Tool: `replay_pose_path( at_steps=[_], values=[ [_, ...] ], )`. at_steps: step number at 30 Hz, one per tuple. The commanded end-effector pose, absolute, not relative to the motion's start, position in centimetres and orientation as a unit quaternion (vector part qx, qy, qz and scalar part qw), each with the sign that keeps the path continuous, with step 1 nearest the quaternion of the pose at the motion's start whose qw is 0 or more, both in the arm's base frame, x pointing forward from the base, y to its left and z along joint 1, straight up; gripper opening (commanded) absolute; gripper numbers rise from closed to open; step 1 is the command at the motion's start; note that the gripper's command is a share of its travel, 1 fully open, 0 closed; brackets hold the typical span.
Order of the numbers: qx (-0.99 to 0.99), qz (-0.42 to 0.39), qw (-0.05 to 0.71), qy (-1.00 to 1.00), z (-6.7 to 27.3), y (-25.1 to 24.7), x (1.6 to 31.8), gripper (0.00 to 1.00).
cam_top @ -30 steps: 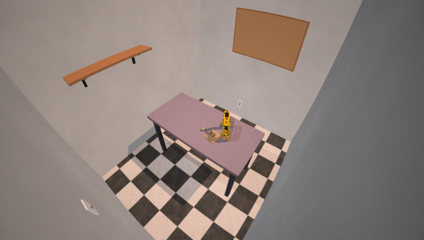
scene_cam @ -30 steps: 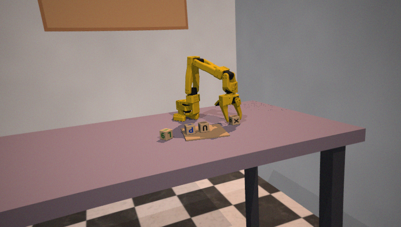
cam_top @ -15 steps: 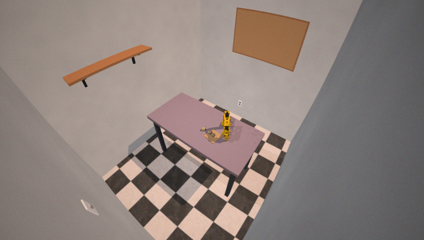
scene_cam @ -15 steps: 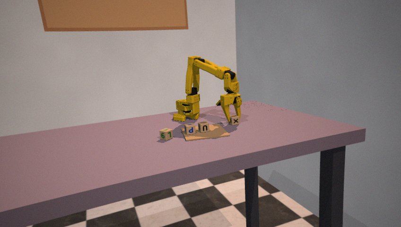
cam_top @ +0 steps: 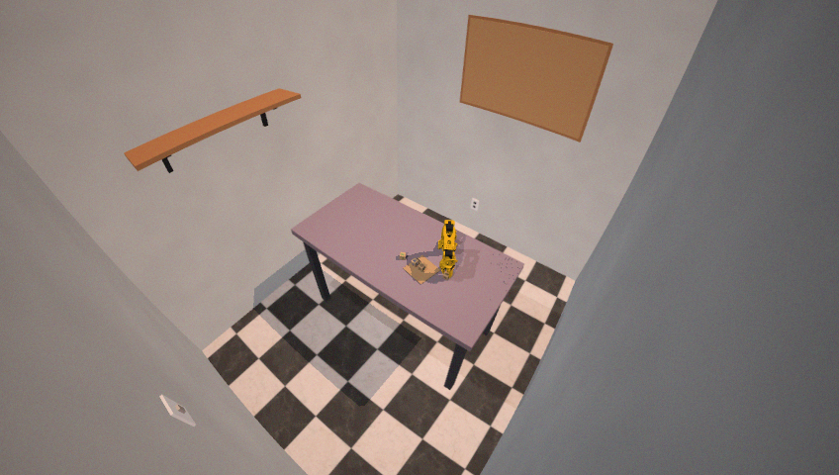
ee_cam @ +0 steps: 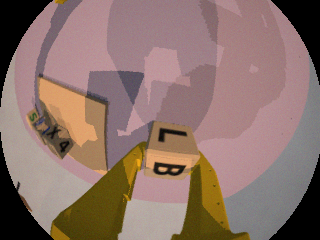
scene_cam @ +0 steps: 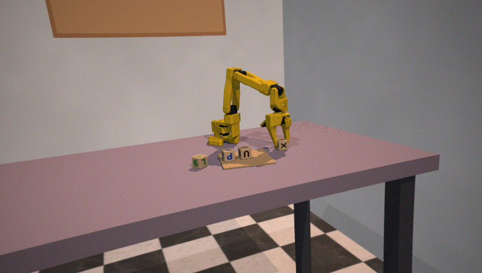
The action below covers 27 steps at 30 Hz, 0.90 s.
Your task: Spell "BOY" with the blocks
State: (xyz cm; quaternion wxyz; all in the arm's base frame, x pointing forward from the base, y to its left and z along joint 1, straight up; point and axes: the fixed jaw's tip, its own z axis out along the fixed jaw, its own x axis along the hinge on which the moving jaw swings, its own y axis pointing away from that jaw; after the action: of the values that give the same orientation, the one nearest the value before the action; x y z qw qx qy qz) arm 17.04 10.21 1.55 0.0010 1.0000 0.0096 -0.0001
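In the exterior view the leftmost thing is a spare block [scene_cam: 199, 161] with green marks, lying on the purple table [scene_cam: 101, 189] just off the left edge of the tan mat [scene_cam: 260, 159]. On the mat stand two blocks side by side: one showing a blue mark [scene_cam: 228, 154] and one showing a dark mark [scene_cam: 244, 152]. Right of the mat's far corner, on bare table, sits the block with an X on its near face [scene_cam: 281, 144]. The gripper [scene_cam: 278, 137] is clamped on it from above; the wrist view shows this block [ee_cam: 171, 151] between the yellow jaws with L and B on adjacent faces.

Which of those faces is on top cannot be told, so the risk, by judgement, is setting it down with B sideways or turned wrongly for the reader. A grip near the block's top edge could also let it pivot or slip during the lift. The two mat blocks stand close to the path; brushing them would bend the row or drag the mat.
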Motion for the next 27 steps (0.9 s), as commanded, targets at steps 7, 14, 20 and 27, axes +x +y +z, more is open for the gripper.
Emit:
replay_pose_path(
  at_steps=[7,14,20,27],
  values=[
    [1.0,0.02,-0.013,0.01,2.4,10.7,17.6,0.09],
    [1.0,0.02,-0.013,0.01,2.4,10.7,17.6,0.0],
    [1.0,0.02,-0.013,0.01,2.4,10.7,17.6,0.0],
    [1.0,0.02,-0.013,0.01,3.4,10.8,17.7,0.0]
  ],
)
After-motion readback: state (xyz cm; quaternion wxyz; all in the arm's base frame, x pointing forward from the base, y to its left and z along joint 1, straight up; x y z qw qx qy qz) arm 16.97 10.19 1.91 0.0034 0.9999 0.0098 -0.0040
